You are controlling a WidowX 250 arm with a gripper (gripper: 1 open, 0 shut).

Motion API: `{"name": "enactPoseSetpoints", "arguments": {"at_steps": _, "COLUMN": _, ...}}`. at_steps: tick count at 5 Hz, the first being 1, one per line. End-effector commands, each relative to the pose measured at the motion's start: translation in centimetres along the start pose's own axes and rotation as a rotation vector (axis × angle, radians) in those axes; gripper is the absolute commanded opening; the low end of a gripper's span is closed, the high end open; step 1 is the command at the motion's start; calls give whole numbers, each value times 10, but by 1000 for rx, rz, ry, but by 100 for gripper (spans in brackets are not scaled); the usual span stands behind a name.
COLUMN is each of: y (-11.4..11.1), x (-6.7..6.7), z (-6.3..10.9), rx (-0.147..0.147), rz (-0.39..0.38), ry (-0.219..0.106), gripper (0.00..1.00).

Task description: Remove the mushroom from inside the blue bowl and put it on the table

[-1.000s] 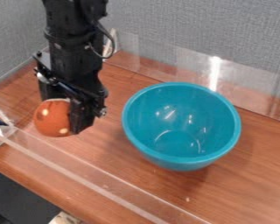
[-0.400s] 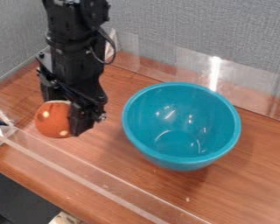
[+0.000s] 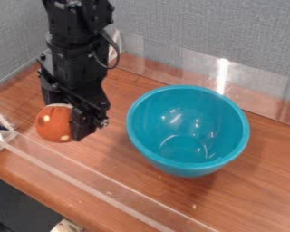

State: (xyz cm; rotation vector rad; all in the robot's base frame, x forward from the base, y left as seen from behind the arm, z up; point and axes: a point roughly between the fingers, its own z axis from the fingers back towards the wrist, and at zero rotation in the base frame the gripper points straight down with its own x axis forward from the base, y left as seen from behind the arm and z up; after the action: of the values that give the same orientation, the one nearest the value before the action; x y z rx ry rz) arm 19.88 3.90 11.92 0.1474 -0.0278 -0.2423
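The blue bowl (image 3: 220, 113) stands on the table (image 3: 263, 181) right of centre, and nothing shows inside it. To its left my gripper (image 3: 70, 127) points straight down from the black arm, low over the wood. Its fingers are shut on the mushroom (image 3: 50, 125), whose rounded orange-brown cap bulges out on the gripper's left side. The stem is hidden behind the fingers. I cannot tell whether the mushroom touches the tabletop.
Low clear acrylic walls edge the table, one along the front (image 3: 105, 195) and one at the back right (image 3: 227, 72). A grey partition stands behind. A white and blue fixture (image 3: 0, 134) sits at the left edge.
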Motion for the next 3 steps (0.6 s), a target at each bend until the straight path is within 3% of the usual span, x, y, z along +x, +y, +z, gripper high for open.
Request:
{"name": "enactPoseSetpoints", "arguments": {"at_steps": 1, "y": 1, "x": 3, "z": 5, "rx": 22, "rz": -17, "ry": -42, "gripper": 0}}
{"name": "enactPoseSetpoints", "arguments": {"at_steps": 3, "y": 4, "x": 2, "z": 1, "rx": 32, "rz": -35, "ry": -52, "gripper": 0}}
